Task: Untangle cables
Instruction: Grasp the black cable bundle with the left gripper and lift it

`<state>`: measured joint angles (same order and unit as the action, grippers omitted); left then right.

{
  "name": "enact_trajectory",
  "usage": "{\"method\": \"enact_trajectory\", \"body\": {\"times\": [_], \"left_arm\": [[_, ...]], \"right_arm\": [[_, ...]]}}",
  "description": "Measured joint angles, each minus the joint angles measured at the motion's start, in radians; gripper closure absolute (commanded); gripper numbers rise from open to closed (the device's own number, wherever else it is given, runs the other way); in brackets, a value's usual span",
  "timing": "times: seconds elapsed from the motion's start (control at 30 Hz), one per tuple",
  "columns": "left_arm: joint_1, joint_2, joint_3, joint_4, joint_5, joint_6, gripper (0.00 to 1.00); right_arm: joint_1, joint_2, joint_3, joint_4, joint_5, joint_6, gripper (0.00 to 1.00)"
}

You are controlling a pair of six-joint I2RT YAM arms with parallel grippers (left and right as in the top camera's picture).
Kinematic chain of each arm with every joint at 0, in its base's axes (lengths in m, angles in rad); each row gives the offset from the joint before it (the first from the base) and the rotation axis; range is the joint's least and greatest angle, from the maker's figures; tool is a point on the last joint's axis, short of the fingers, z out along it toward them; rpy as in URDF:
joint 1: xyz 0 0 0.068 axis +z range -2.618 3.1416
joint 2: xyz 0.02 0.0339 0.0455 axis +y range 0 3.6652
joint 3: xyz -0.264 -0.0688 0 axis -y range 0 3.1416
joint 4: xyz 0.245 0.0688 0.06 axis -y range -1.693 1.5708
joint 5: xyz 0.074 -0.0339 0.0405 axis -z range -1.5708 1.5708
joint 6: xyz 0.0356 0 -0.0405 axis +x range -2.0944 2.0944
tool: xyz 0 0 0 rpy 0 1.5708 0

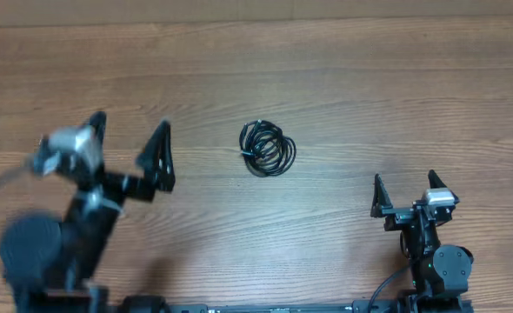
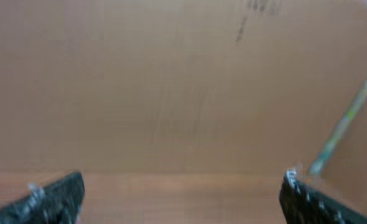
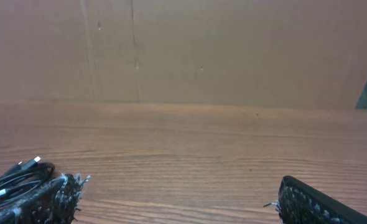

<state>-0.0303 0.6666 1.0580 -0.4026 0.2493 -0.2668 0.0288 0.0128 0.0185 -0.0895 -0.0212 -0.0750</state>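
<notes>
The cables (image 1: 268, 149) lie as one coiled black bundle on the wooden table, near its middle. In the right wrist view the bundle (image 3: 18, 177) shows at the lower left, with a pale plug tip. My left gripper (image 1: 131, 137) is open and empty, well to the left of the bundle; its image is blurred. In the left wrist view its jaws (image 2: 182, 194) are wide apart with only cardboard wall and table between them. My right gripper (image 1: 404, 189) is open and empty, to the right of and nearer than the bundle. Its jaws (image 3: 180, 196) frame bare wood.
The wooden table (image 1: 352, 87) runs to a brown cardboard wall at the far side (image 3: 233, 50). The arm bases stand at the near edge, left (image 1: 39, 252) and right (image 1: 439, 265).
</notes>
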Motion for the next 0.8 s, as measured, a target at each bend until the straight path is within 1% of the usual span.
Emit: {"method": "enact_trajectory", "body": {"times": [0.1, 0.17, 0.23, 0.27, 0.33, 0.43, 0.53, 0.63, 0.7, 0.8], "left_arm": [[0.0, 0.212, 0.29, -0.356, 0.02, 0.049, 0.0], [0.0, 0.34, 0.455, -0.558, 0.032, 0.076, 0.0], [0.0, 0.45, 0.579, -0.697, 0.058, 0.092, 0.0], [0.0, 0.496, 0.62, -0.74, 0.084, 0.096, 0.0], [0.0, 0.581, 0.673, -0.8, 0.168, 0.107, 0.01], [-0.001, 0.681, 0.68, -0.834, 0.306, 0.114, 0.0], [-0.026, 0.785, 0.679, -0.875, 0.369, 0.113, 0.0], [-0.09, 0.893, 0.677, -0.937, 0.332, 0.091, 0.0], [-0.154, 0.97, 0.676, -0.961, 0.266, 0.079, 0.0], [-0.251, 1.07, 0.676, -0.958, 0.162, 0.071, 0.0]], "right_arm": [[0.0, 0.0, 0.0, 0.0, 0.0, 0.0, 0.0], [0.0, 0.0, 0.0, -0.001, 0.0, 0.0, 0.0], [0.0, 0.0, 0.0, 0.0, 0.0, 0.0, 0.0], [0.0, 0.0, 0.0, 0.0, 0.0, 0.0, 0.0], [0.0, 0.0, 0.0, 0.0, 0.0, 0.0, 0.0], [0.0, 0.0, 0.0, 0.0, 0.0, 0.0, 0.0], [0.0, 0.0, 0.0, 0.0, 0.0, 0.0, 0.0], [0.0, 0.0, 0.0, 0.0, 0.0, 0.0, 0.0], [0.0, 0.0, 0.0, 0.0, 0.0, 0.0, 0.0], [0.0, 0.0, 0.0, 0.0, 0.0, 0.0, 0.0]]}}
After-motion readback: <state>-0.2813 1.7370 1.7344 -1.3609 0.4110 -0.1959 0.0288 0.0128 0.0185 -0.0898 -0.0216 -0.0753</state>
